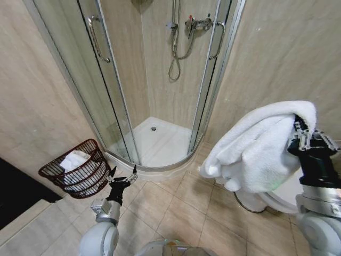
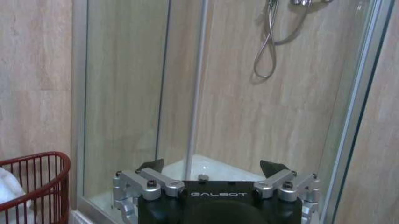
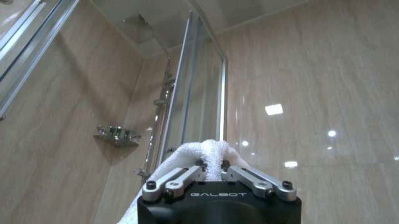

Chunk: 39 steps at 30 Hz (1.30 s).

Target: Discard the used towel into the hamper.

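Note:
A white towel (image 1: 256, 152) hangs bunched from my right gripper (image 1: 296, 124), held high at the right of the head view. In the right wrist view the fingers are shut on a fold of the towel (image 3: 209, 154), with the gripper (image 3: 214, 170) pointing up. The reddish-brown hamper (image 1: 80, 169) stands on the floor at the left against the wall, with white cloth inside. My left gripper (image 1: 123, 178) is low beside the hamper's right side, open and empty. In the left wrist view its gripper (image 2: 212, 167) faces the shower, with the hamper (image 2: 37, 186) at the edge.
A glass corner shower cubicle (image 1: 160, 80) with a white tray (image 1: 160, 144) fills the middle. Tiled walls close in on both sides. Beige floor tiles (image 1: 176, 213) lie open between the arms. A white fixture (image 1: 266, 200) stands under the towel at the right.

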Tool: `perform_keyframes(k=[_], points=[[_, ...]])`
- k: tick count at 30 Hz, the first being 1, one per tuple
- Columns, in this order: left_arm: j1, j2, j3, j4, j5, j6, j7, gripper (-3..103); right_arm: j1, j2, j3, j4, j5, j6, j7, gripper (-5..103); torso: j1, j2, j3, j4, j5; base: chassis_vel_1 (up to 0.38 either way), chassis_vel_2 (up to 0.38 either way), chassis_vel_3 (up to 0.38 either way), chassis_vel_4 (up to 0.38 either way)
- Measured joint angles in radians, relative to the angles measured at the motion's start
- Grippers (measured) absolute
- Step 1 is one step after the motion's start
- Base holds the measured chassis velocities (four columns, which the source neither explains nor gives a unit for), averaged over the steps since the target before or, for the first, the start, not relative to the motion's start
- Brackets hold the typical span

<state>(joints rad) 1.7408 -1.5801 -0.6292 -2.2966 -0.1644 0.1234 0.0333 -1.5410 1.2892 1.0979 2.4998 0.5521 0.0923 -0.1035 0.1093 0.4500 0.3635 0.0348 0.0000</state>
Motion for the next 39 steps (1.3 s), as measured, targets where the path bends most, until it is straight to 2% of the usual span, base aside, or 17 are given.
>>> perform_keyframes(k=[16,39], points=[[0.0,0.0,0.0,0.0,0.0,0.0,0.0,100,0.008,0.01,-0.006,0.0,-0.023,0.002,-0.001,4,0.025,0.064,0.039,0.0001,0.0,0.0,0.0,0.0,0.0],[0.0,0.0,0.0,0.0,0.0,0.0,0.0,100,-0.003,-0.02,-0.004,0.0,-0.004,0.005,0.002,4,0.063,0.159,0.097,0.0001,0.0,0.0,0.0,0.0,0.0]])
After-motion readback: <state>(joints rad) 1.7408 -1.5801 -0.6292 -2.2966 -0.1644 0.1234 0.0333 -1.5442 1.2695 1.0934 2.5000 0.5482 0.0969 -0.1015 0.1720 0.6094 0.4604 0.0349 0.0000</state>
